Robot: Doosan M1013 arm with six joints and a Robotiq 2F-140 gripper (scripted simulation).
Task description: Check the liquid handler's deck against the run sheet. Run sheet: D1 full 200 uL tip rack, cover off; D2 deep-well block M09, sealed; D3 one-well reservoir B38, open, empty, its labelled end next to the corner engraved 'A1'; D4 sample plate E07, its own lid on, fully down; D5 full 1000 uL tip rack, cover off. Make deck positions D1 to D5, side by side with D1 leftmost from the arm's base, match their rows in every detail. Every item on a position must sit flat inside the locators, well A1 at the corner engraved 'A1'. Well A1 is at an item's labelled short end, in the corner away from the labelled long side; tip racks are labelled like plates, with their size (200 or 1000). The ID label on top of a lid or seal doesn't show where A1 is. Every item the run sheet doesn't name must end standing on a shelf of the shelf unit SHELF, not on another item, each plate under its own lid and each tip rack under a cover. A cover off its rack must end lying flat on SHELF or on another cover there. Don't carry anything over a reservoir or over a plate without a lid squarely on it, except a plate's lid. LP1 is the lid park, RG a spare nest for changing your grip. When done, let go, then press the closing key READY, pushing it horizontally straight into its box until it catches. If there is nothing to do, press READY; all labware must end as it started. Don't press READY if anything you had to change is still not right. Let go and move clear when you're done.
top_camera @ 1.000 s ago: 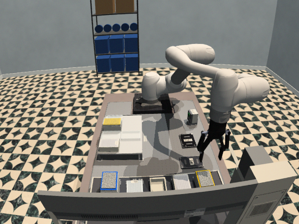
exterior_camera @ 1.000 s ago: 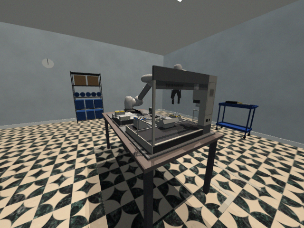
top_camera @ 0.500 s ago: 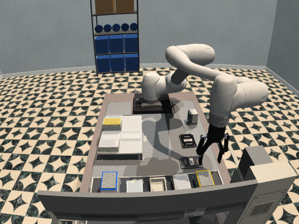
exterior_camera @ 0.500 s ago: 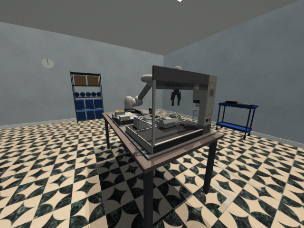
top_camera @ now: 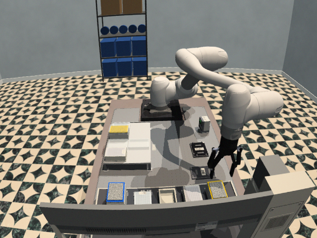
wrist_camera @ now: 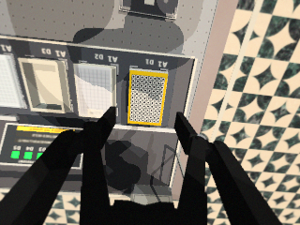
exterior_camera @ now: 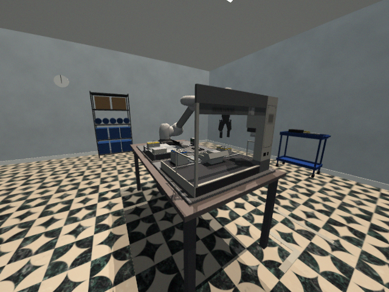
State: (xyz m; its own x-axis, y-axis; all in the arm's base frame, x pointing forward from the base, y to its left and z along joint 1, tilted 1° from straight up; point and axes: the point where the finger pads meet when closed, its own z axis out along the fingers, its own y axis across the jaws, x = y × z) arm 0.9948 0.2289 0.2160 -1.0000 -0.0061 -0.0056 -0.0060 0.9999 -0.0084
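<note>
The deck row lies along the near table edge. A yellow-framed tip rack sits at D1 with its cover off and shows in the wrist view. Beside it are a whitish sealed block at D2, an open beige reservoir at D3 and a white plate at D4. A blue-framed tip rack sits at D5. My gripper hangs open and empty above the table just behind D1, fingers pointing down. It also shows in the wrist view and under the gantry.
The white shelf unit stands on the table's left, holding a yellow rack and a pale covered item. Two black nests lie near my gripper. A small key box stands behind them. The handler's tower rises at the right.
</note>
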